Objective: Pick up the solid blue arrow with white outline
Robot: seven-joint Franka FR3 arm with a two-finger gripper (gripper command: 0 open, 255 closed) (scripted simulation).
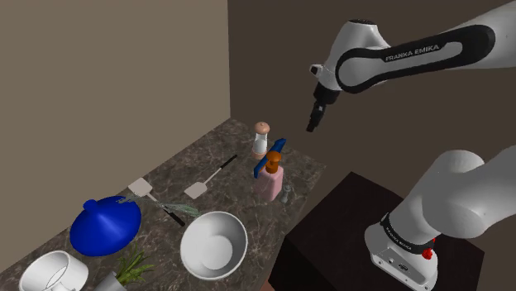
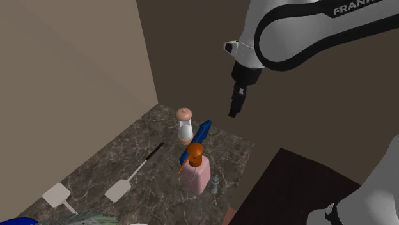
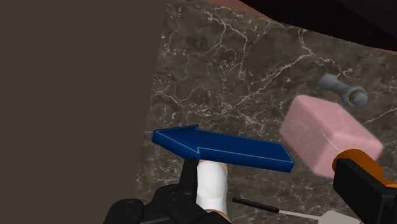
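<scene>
Stone, dark with white veins like marble, makes up the counter (image 1: 240, 202), the biggest thing I have on screen; the end far from the pink bottle (image 1: 271, 180) runs out of frame. Over it reaches the white arm (image 1: 413, 54), its upper links cropped. Its black fingers (image 1: 312, 122) hang high above the pink bottle, well clear of everything. From the wrist camera I see them spread apart with nothing clasped, and one partly covers the bottle's orange pump.

A dark box, the stand (image 1: 347, 215), sits beside the bottle's end of the counter. Well away from the bottle lies a glossy blue dome (image 1: 105, 225) with a small knob; I cannot tell whether it is a lid or a pot. A pale, smooth round bowl (image 1: 213, 244) stands nearer the bottle than the dome does. A white mug (image 1: 54, 273) past the dome is cut off by the frame.

The bottle itself is a boxy pink block under its orange pump head. The blue arrow (image 3: 222, 147) is just beside it, between the bottle and the shaker (image 1: 261, 139). It is a flat slab of solid deep blue with a thin white line along its edges, and it stands tilted. What props it I cannot make out.

The shaker has a white body and a rounded tan top. A spatula (image 1: 211, 178) with a pale blade and thin black handle lies flat near the bottle. A small grey dumbbell-shaped piece (image 3: 343, 89) rests by the bottle's base, too small to identify.
</scene>
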